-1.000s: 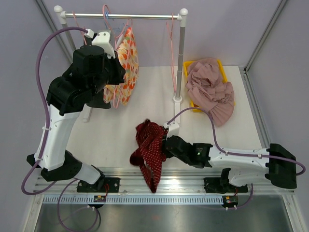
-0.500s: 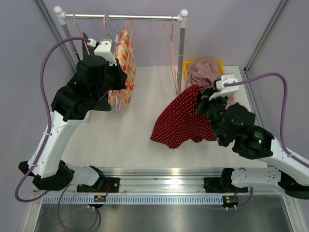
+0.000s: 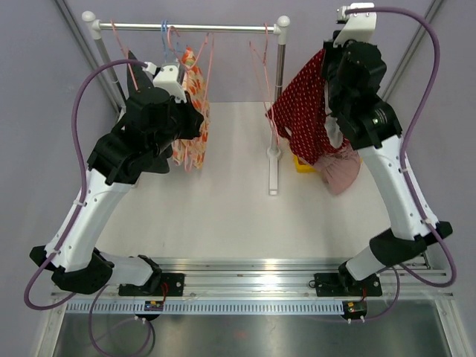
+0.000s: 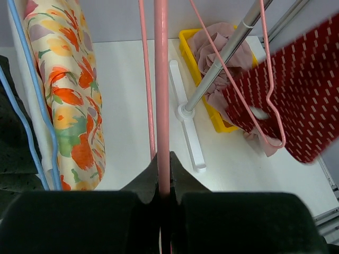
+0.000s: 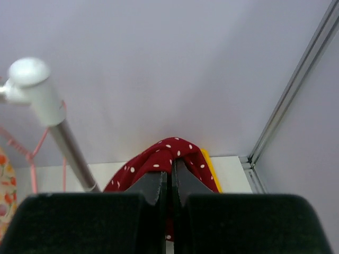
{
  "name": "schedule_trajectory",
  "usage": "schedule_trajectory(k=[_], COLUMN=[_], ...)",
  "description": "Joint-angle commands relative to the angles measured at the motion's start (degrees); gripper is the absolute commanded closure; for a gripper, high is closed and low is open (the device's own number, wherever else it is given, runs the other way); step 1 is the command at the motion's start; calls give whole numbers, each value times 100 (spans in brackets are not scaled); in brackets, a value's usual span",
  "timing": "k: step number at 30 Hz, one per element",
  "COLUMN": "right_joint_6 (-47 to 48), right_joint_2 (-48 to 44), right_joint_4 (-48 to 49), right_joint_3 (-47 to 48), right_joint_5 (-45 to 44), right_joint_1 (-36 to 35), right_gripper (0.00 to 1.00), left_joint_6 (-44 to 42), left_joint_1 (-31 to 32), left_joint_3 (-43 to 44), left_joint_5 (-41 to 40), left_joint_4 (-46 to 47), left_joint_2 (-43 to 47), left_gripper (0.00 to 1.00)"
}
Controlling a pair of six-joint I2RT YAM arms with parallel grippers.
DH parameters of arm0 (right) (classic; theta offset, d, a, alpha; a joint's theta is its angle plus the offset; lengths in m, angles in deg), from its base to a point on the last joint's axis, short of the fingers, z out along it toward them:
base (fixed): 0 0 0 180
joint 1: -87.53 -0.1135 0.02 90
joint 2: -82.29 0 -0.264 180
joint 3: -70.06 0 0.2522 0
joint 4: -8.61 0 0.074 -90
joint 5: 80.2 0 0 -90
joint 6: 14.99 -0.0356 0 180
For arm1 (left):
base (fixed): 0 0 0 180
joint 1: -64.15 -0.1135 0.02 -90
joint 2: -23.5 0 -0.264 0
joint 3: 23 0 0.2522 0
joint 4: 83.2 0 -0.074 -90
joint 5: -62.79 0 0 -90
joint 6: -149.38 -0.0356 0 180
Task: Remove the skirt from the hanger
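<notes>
The red white-dotted skirt hangs from my right gripper, which is shut on a fold of the skirt and raised high at the rack's right end, above the yellow bin. My left gripper is shut on a bare pink hanger under the rail at the rack's left part. In the top view the left arm covers its fingers. From the left wrist the skirt shows far right, behind a second pink hanger on the rail.
A floral garment and a dark one hang on blue hangers left of my left gripper. The rack's rail and right post stand between the arms. Pink clothes fill the yellow bin.
My right arm swung from the table's front edge up to the back right, lifting the skirt over the bin. The left arm shifted a little right along the rail, still holding the hanger.
</notes>
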State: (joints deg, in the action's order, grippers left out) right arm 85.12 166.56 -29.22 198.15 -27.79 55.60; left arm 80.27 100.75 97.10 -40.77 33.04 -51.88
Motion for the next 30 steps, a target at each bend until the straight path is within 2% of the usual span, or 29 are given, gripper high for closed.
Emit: schedule_trajectory(k=[1, 4, 7, 8, 9, 10, 11, 12, 14, 15, 17, 22, 26, 30], right_joint_6=[88, -52, -543, -971, -1359, -1658, -2088, -2231, -2486, -2548, -2811, -3321, -3805, -3780], right_joint_2=[764, 1492, 2108, 2259, 2504, 2568, 2577, 2386, 2008, 1588, 1199, 100, -884, -1605], right_joint_4=[157, 315, 343, 90, -565, -876, -1071, -1038, -662, -216, 164, 175, 779, 835], right_joint_3=[1160, 1470, 1154, 1128, 1084, 996, 821, 141, -766, -1641, -2620, -4003, -5565, -6106], right_joint_5=[752, 630, -11, -117, -126, 48, 162, 233, 513, 620, 953, 1936, 2851, 3090], right_joint_1=[686, 1266, 1775, 1864, 1943, 2092, 2137, 2155, 2155, 2155, 2155, 2155, 2138, 1962], right_gripper=[100, 100, 100, 94, 53, 29, 9, 1, 1, 0, 1, 1, 0, 1], left_joint_6=[-120, -190, -251, -252, -269, -278, -287, -321, -383, -401, -462, -542, -340, -234], left_joint_1=[14, 14, 14, 14, 14, 14, 14, 14, 14, 14, 14, -56, -319, -434], left_joint_3=[53, 211, 509, 606, 816, 922, 1036, 1177, 1589, 1748, 2196, 2882, 3041, 3173], left_joint_5=[187, 214, 266, 292, 328, 337, 354, 354, 363, 354, 354, 310, 538, 766], left_joint_4=[517, 526, 526, 526, 509, 509, 500, 482, 473, 465, 465, 465, 614, 675], left_joint_2=[-47, -205, -469, -643, -732, -829, -952, -1153, -1400, -1662, -1883, -2647, -3026, -3352], left_gripper=[100, 100, 100, 100, 100, 100, 100, 100, 100, 100, 100, 100, 100, 100])
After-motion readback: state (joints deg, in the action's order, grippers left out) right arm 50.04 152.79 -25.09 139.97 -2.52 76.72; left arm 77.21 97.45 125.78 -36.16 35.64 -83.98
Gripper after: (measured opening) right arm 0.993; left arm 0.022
